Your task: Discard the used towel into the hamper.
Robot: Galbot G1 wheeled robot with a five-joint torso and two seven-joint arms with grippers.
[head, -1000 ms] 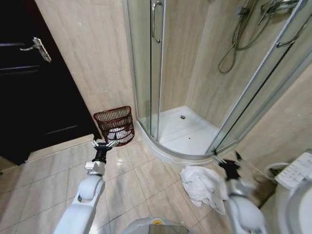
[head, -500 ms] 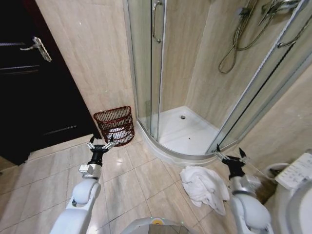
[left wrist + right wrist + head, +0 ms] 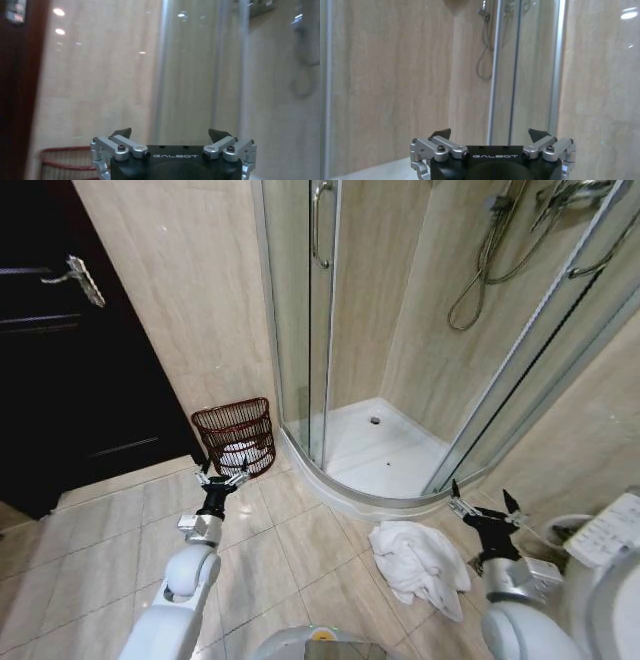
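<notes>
A crumpled white towel (image 3: 418, 566) lies on the tiled floor just in front of the shower tray. The hamper (image 3: 236, 437), a dark reddish-brown wicker basket with something white inside, stands against the wall beside the shower; its rim (image 3: 62, 157) also shows in the left wrist view. My left gripper (image 3: 221, 477) is open and held up just in front of the hamper, with nothing between its fingers. To the right of the towel my right gripper (image 3: 484, 507) is raised and open too, empty. Both grippers (image 3: 170, 133) (image 3: 490, 133) point at the walls.
A glass shower enclosure (image 3: 320, 330) with a white tray (image 3: 385, 455) fills the middle. A dark door (image 3: 60, 350) stands at the left. A white toilet (image 3: 610, 560) is at the right edge. Open floor tiles (image 3: 290, 550) lie between my arms.
My right gripper has risen and moved right, away from the towel. My left gripper drifted slightly left, then back toward the hamper. The towel and hamper stayed put.
</notes>
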